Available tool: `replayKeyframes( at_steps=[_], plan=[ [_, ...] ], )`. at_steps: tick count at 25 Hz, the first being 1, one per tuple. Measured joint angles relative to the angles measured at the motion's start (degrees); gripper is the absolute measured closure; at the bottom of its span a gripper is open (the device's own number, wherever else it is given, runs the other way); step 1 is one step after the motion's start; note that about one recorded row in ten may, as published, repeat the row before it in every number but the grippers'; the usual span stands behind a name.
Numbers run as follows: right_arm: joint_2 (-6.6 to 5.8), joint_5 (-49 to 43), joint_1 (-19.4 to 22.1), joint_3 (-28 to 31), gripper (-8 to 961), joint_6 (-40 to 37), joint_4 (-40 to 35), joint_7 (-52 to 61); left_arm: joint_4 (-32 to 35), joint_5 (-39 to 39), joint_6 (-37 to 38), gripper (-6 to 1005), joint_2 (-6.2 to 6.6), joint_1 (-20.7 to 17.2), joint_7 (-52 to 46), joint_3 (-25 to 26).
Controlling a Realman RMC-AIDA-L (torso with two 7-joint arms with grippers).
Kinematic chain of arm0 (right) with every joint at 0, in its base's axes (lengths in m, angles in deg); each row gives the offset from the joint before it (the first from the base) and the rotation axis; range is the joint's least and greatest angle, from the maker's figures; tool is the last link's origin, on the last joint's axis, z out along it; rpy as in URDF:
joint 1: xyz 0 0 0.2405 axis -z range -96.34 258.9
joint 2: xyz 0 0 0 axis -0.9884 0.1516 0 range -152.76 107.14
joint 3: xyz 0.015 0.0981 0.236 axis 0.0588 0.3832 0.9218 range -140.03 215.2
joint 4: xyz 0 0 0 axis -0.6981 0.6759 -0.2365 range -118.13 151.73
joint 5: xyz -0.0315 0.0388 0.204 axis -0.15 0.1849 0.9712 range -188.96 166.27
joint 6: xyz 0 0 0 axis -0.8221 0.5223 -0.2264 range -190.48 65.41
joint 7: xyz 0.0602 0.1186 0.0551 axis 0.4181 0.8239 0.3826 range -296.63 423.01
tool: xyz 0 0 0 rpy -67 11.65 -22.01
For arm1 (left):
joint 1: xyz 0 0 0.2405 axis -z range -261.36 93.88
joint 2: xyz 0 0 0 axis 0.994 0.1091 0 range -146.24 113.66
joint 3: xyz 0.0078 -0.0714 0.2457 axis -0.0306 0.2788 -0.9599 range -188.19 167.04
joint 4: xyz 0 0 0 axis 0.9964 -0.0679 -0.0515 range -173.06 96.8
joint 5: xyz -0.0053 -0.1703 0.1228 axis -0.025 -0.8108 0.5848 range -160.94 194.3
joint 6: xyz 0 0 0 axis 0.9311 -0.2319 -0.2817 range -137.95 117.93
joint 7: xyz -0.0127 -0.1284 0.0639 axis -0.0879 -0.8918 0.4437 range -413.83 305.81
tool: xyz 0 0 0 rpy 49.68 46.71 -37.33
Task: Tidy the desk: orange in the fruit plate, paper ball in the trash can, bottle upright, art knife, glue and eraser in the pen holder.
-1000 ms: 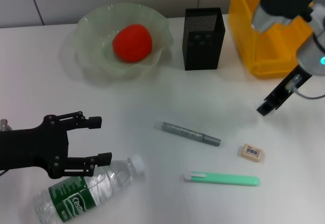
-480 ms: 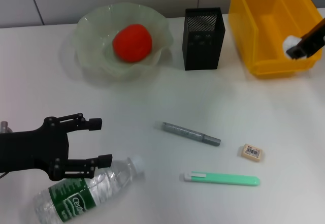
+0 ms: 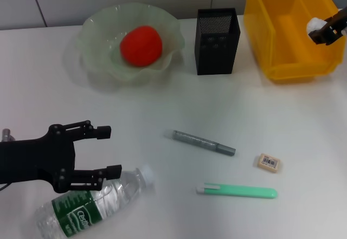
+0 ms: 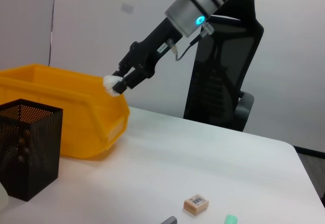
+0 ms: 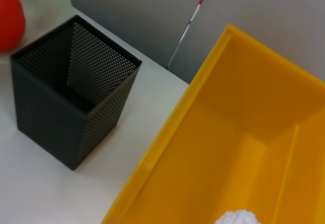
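- The right gripper (image 3: 325,32) pinches the paper ball (image 3: 314,25) over the right-hand wall of the trash can (image 3: 282,44), at its rim
- To drop it cleanly, I would bring the ball further in over the can's floor before letting go, so it cannot bounce off the wall
- The pen holder (image 3: 217,41) stands just left of the trash can; the orange (image 3: 141,45) lies in the fruit plate (image 3: 92,38) beyond it
- The eraser (image 3: 268,162) lies well in front of the trash can
- The left gripper (image 3: 105,151), fingers spread, waits far to the left of the can, at the neck of the lying bottle (image 3: 92,201)
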Motion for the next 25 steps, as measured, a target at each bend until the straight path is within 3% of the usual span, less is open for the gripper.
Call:
replayKeyframes(
  at_steps=[9,15,20,25],
  plan=[
    [-0.31,0.0,-0.6,-0.2,419,3.8,2.8,-1.0,0.0,-0.1,0.3,145,-0.02,0.1,-0.1,0.5],
    [-0.13,0.0,-0.4,0.0,201,3.6,2.5,-1.2,0.0,-0.1,0.3,145,-0.08,0.1,-0.1,0.6],
    [0.01,0.2,-1.2,-0.2,195,-5.3,-1.0,-1.2,0.0,0.0,0.3,145,-0.1,0.0,-0.1,0.6],
    [0.08,0.5,-4.6,-0.2,191,-20.3,-3.1,-0.9,0.0,0.0,0.3,145,-0.1,-0.2,0.1,0.6]
  ],
)
